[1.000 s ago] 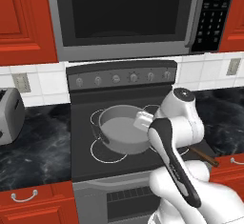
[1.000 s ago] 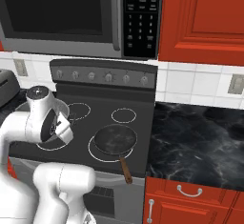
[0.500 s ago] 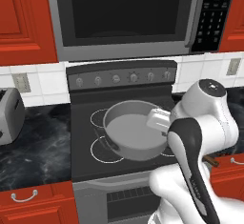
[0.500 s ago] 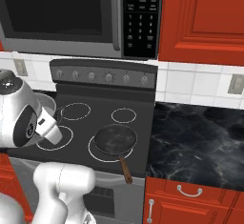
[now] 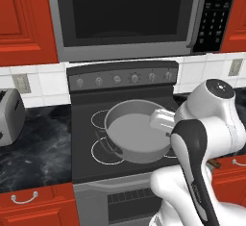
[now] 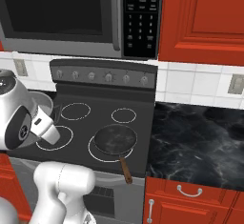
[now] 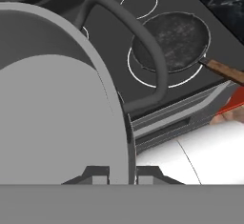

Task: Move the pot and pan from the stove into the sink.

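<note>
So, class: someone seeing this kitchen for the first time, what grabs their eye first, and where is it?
First, the wide grey pot, which looks lifted above the black stove, its rim clamped in the pincer of the white arm. Next, the dark pan on the front right ring, its brown handle poking over the front edge. Red cabinets frame it all.

Pot (image 6: 45,105) mostly behind the arm.

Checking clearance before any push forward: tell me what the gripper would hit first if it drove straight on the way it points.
The gripper is already shut on the pot rim, so it meets that wall at once. Beyond it come the pot's loop handle, then probably the pan; depth is unclear.
</note>
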Robot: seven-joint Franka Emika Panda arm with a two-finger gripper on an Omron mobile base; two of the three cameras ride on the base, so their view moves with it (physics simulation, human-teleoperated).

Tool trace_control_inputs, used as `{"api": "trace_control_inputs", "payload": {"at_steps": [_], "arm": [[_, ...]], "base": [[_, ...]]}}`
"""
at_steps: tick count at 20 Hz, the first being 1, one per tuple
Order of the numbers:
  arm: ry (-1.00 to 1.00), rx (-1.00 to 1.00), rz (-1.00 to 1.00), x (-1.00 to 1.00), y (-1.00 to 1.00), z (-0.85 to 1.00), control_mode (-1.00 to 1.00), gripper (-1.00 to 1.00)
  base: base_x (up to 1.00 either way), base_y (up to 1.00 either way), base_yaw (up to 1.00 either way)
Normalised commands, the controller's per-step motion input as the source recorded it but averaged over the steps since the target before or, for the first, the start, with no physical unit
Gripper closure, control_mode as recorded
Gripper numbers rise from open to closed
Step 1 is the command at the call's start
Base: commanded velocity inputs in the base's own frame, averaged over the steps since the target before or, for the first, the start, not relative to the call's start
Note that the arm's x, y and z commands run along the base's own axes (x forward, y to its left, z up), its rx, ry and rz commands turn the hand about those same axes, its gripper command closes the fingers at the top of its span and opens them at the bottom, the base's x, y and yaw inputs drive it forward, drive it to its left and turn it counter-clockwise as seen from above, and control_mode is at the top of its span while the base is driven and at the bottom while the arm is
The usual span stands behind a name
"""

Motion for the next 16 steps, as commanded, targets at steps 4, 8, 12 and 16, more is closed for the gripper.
{"api": "trace_control_inputs", "payload": {"at_steps": [4,8,12,16], "arm": [[0.0,0.0,0.0,-0.1,0.0,-0.03,1.0,1.0],[0.0,0.0,0.0,0.0,0.0,0.0,1.0,1.0],[0.0,0.0,0.0,0.0,0.0,0.0,1.0,1.0],[0.0,0.0,0.0,0.0,0.0,0.0,1.0,1.0]], "base": [[-0.31,0.0,0.0],[-0.71,0.0,0.0],[-0.7,0.0,0.0],[-0.23,0.0,0.0]]}}
